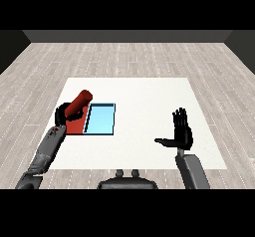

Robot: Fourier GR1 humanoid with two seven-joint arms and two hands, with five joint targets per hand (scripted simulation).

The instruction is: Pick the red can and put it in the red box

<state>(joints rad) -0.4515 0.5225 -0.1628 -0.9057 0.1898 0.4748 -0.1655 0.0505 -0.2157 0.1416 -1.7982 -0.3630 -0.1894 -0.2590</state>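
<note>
On the white table [149,146], a red tray [76,126] and a light blue tray [101,120] lie side by side near the left edge, their inner walls touching. Bare tabletop stretches from the blue tray across to the right edge and back to the far edge. The left hand [64,113] curls around the lower end of a red can [80,103], which tilts up and to the right above the red tray, its upper end over the line where the two trays meet. Well apart on the right side, the right hand [182,131] is raised above the table, fingers straight and pointing up, thumb stretched leftward, holding nothing.
</note>
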